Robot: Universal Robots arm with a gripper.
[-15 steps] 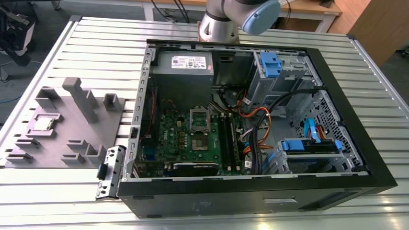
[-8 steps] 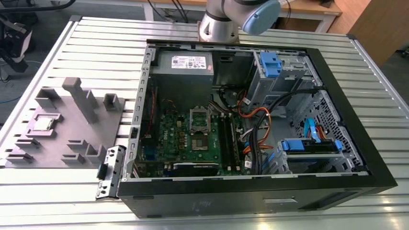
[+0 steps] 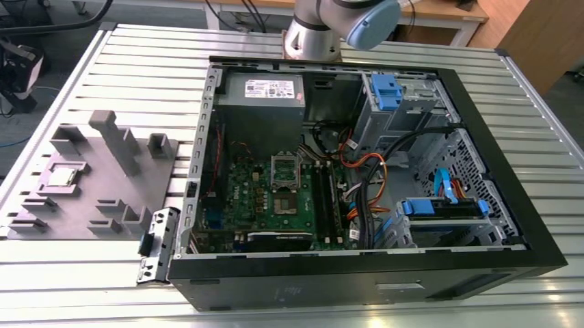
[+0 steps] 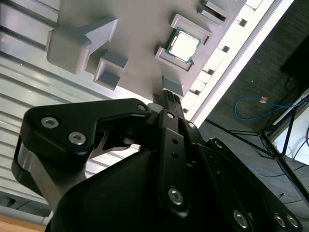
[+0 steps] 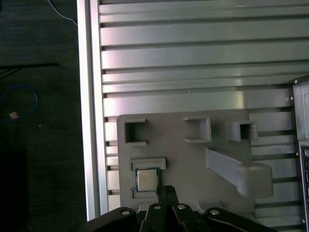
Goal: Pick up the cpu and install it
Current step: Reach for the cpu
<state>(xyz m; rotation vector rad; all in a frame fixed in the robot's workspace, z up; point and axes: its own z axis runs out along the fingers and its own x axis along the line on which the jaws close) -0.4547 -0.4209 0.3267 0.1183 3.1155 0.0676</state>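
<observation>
Black gripper (image 4: 168,96) in foreground, fingertips drawn together, empty, hanging above the grey moulded tray (image 4: 137,24). Cpu (image 4: 183,45) lies flat in its square pocket, near the tips but apart. Tray rests on the slatted metal table (image 4: 29,72); blue cable (image 4: 256,102) on the dark floor beyond.

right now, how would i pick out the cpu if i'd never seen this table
Find the open black computer case; on the exterior view's left of it lies a grey moulded tray with upright blocks. The cpu sits in a square pocket of that tray: the one flat, shiny silvery square among dull grey plastic shapes.
</observation>
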